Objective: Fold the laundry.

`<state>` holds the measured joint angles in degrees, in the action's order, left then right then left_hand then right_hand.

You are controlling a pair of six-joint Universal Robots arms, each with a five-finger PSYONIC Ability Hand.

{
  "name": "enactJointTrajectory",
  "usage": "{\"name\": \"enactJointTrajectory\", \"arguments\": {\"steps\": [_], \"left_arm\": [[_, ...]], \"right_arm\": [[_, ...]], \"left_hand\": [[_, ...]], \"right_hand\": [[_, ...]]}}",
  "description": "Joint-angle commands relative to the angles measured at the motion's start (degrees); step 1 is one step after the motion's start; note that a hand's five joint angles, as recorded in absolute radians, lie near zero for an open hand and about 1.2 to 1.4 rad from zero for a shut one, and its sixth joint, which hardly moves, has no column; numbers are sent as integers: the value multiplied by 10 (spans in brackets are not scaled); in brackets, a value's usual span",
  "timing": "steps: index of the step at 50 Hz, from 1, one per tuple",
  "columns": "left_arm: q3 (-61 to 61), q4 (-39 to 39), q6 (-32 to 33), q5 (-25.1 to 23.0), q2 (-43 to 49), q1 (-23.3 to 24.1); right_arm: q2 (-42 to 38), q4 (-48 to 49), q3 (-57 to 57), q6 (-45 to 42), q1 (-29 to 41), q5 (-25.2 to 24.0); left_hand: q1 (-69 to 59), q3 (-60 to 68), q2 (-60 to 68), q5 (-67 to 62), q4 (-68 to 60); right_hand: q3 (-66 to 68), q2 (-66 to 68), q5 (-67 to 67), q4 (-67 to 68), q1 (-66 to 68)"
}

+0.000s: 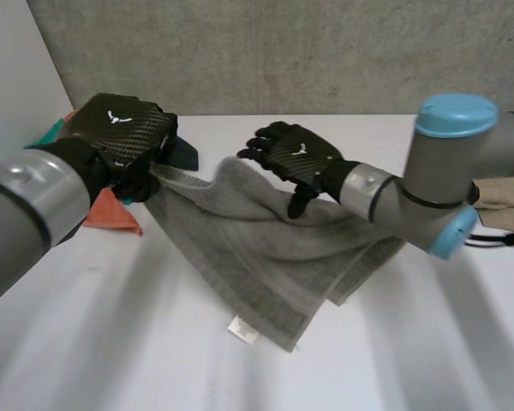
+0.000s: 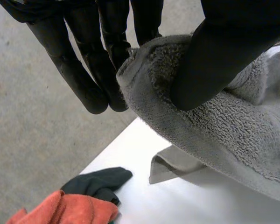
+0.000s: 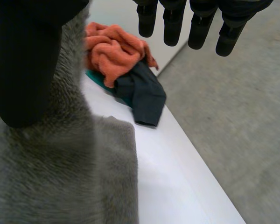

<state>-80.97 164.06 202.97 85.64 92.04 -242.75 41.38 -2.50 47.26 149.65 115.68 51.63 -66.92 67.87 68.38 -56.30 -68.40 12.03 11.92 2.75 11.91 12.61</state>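
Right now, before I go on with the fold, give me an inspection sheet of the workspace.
surface: white table, with the towel across its middle.
job's things: grey towel, one end raised off the table by the left hand; white label at its near edge.
clutter: orange cloth and dark cloth by the left hand; beige cloth behind the right arm.
hands: left hand pinches the towel's edge between thumb and fingers; right hand is open, thumb on the towel, fingers straight.
cables: nothing seen across the towel.
surroundings: concrete wall behind the table; grey floor beside it.
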Motion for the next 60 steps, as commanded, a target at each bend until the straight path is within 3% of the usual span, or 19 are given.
{"name": "enactJointTrajectory", "arguments": {"steps": [1, 2, 3, 5, 11, 14, 18, 21, 26, 27, 31, 34, 36, 40, 45, 52, 53, 55, 60], "left_arm": [[-38, -10, 23, -6, -52, 2], [-41, -10, 23, -7, -54, 0], [-45, -7, 23, -7, -56, -5], [-44, 1, 24, -7, -56, -13], [-8, 59, 30, -8, -22, -50], [33, 87, 29, -7, 8, -57], [90, 104, 26, 6, 40, -53], [120, 102, 21, 17, 54, -48], [141, 59, -10, 36, 60, -27], [138, 53, -13, 36, 57, -23], [113, 28, -20, 29, 12, -10], [87, 14, -15, 19, -29, -4], [73, 8, -10, 13, -51, -3], [41, -4, 2, -3, -106, -3], [10, -14, 8, -29, -162, -11], [-15, -16, 8, -43, -181, -42], [-17, -16, 7, -46, -179, -54], [-18, -16, 6, -49, -174, -66], [-14, -15, 5, -57, -146, -93]], "right_arm": [[-133, -70, -170, -5, 39, -28], [-144, -73, -181, -6, 43, -27], [-161, -71, -203, -8, 48, -21], [-174, -59, -228, -8, 48, 0], [-164, 45, -327, 47, 30, 284], [-109, 63, -306, 97, 18, 344], [-14, 67, -216, 104, -8, 367], [40, 72, -142, 106, -21, 354], [88, 91, -13, 122, -31, 236], [87, 92, -3, 124, -31, 220], [65, 81, 13, 126, -31, 155], [37, 66, -2, 127, -31, 117], [20, 58, -20, 128, -30, 99], [-34, 4, -78, 128, -24, 62], [-103, -132, -155, 119, 8, 4], [-154, -207, -181, 96, 51, -23], [-159, -206, -183, 96, 57, -23], [-162, -202, -188, 98, 60, -21], [-164, -174, -212, 118, 61, -21]], "left_hand": [[-131, 121, 116, -137, -116], [-131, 121, 116, -137, -116], [-131, 121, 116, -137, -116], [-131, 121, 116, -137, -116], [-131, 121, 116, -137, -116], [-131, 121, 116, -137, -116], [-131, 121, 116, -137, -116], [-131, 121, 116, -137, -116], [-131, 121, 116, -137, -116], [-131, 121, 116, -137, -116], [-131, 121, 116, -137, -116], [-131, 121, 116, -137, -116], [-131, 121, 116, -137, -116], [-131, 121, 116, -137, -116], [-131, 121, 116, -137, -116], [-131, 121, 116, -137, -116], [-131, 121, 116, -137, -116], [-131, 121, 116, -137, -116], [-131, 121, 116, -137, -116]], "right_hand": [[11, 12, 4, 12, 5], [97, 98, 89, 98, 91], [349, 350, 342, 350, 343], [664, 666, 657, 666, 659], [680, 681, 672, 681, 674], [680, 681, 672, 681, 674], [680, 681, 672, 681, 674], [680, 681, 672, 681, 674], [680, 681, 672, 681, 674], [635, 636, 627, 636, 629], [194, 195, 187, 195, 188], [19, 20, 12, 20, 13], [-20, -19, -28, -19, -26], [-20, -19, -28, -19, -26], [-20, -19, -28, -19, -26], [-2, -1, -9, -1, -8], [148, 149, 141, 149, 142], [324, 325, 317, 325, 318], [645, 646, 638, 646, 639]]}}
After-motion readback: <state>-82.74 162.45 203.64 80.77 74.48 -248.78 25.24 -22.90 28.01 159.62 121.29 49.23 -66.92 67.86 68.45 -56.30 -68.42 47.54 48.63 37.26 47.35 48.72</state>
